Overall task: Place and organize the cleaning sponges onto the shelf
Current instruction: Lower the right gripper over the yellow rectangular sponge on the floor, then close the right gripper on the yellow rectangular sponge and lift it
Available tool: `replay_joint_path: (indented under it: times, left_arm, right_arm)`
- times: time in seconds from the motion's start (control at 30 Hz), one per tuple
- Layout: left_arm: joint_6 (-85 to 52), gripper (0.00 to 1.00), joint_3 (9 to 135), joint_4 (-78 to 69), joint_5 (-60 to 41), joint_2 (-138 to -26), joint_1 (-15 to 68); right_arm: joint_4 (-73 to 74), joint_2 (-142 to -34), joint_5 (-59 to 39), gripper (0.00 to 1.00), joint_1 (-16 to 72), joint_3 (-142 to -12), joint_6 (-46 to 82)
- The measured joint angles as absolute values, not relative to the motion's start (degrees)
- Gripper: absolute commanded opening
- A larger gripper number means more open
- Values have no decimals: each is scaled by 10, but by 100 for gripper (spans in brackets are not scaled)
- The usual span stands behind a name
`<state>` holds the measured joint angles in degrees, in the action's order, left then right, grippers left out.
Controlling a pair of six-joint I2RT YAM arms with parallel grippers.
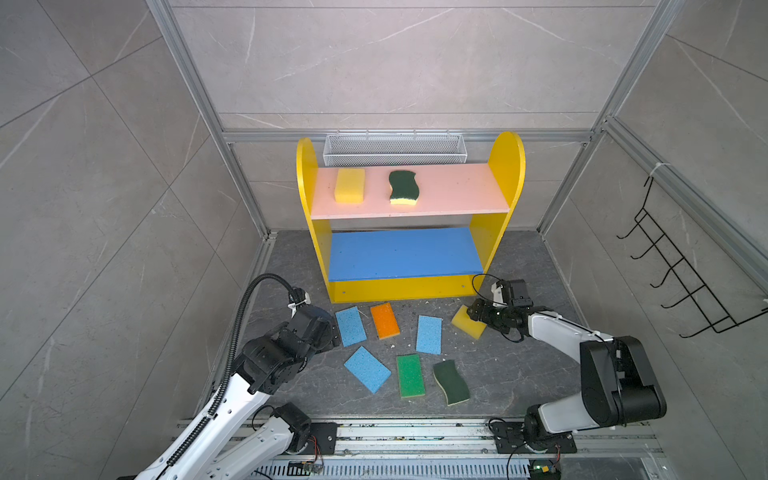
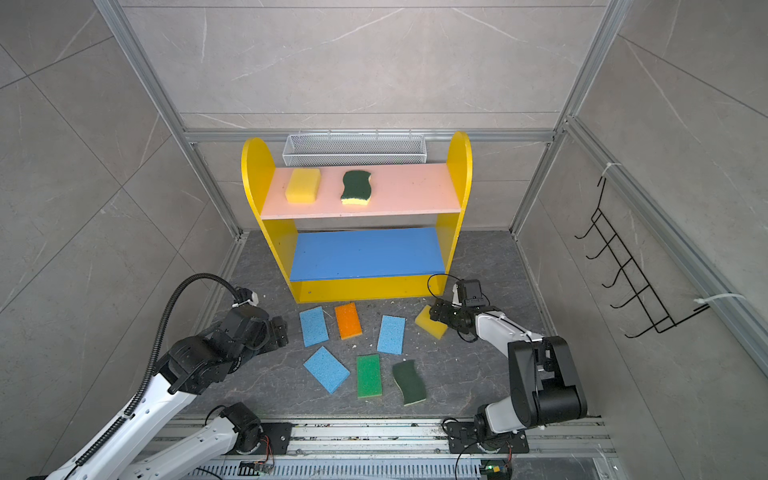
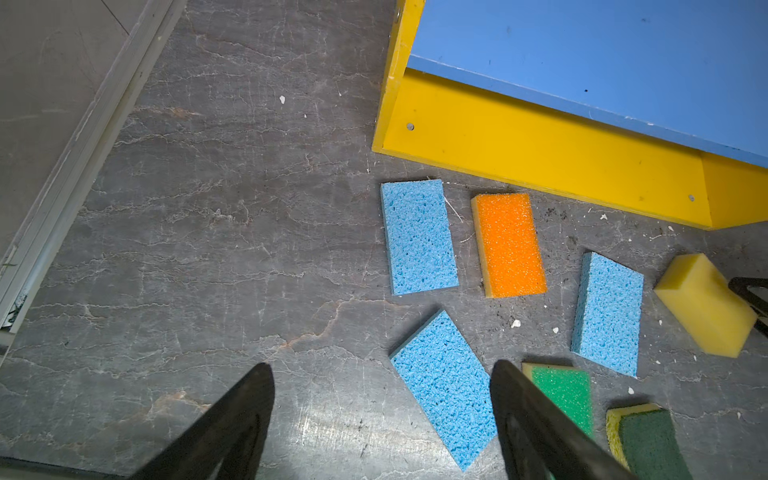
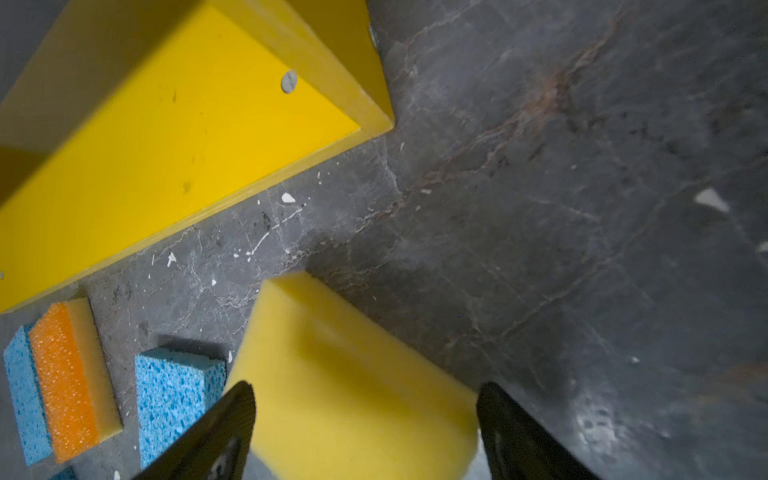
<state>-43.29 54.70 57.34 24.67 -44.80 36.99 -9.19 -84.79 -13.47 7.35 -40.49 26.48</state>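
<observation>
The yellow shelf (image 1: 505, 166) holds a thick yellow sponge (image 1: 350, 185) and a wavy dark-green scourer (image 1: 402, 188) on its pink upper board; the blue middle board (image 1: 403, 253) is bare. On the floor in front lie three light blue sponges (image 1: 350, 326) (image 1: 429, 334) (image 1: 367, 369), an orange one (image 1: 385, 320), a bright green one (image 1: 410, 376) and another scourer (image 1: 451, 382). My right gripper (image 4: 365, 386) stands open astride a second yellow sponge (image 4: 353, 374), which rests on the floor by the shelf's right foot. My left gripper (image 3: 382, 370) is open and empty, raised beside the leftmost blue sponges.
A white wire mesh basket (image 1: 395, 149) hangs behind the shelf. A black wire hook rack (image 1: 681, 266) is on the right wall. Aluminium frame posts (image 1: 249, 199) bound the dark stone floor (image 1: 519, 365), strewn with crumbs. The arm bases sit on a rail (image 1: 415, 432) at the front.
</observation>
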Motion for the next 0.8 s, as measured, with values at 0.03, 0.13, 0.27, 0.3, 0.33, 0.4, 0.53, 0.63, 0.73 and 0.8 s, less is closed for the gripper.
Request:
replay_joint_path:
  times: [0.03,0.13,0.27,0.3,0.33,0.4,0.53,0.63,0.73,0.8]
  left_arm:
    - [-433,84,547,573,247,-448,370]
    - [-435,84,547,573,247,-448,370]
    - [-438,84,547,574,247,-445,370]
    - [-439,84,547,574,247,-443,370]
    - [-440,84,547,574,246,-442,370]
    - [-442,84,547,574,245,-441,370]
    - [-446,83,547,574,238,-441,370]
    - [-448,83,547,573,236,-439,370]
    - [-450,83,546,573,234,-437,370]
    - [-450,83,546,573,233,-435,370]
  right_arm:
    - [-95,-848,-135,85,77,-405,263]
    - [-105,-848,-133,85,92,-406,257]
    - [-122,-846,-128,85,109,-406,255]
    - [-126,-843,-127,85,112,-406,255]
    - [-130,-840,-126,85,115,-406,255]
    - [-135,-831,-126,85,121,-405,255]
    - [-140,-810,-122,85,137,-396,255]
    - [-142,-806,-122,85,153,-390,255]
    - [-143,-808,-123,85,167,-388,258]
    - [-143,-809,-123,85,177,-388,260]
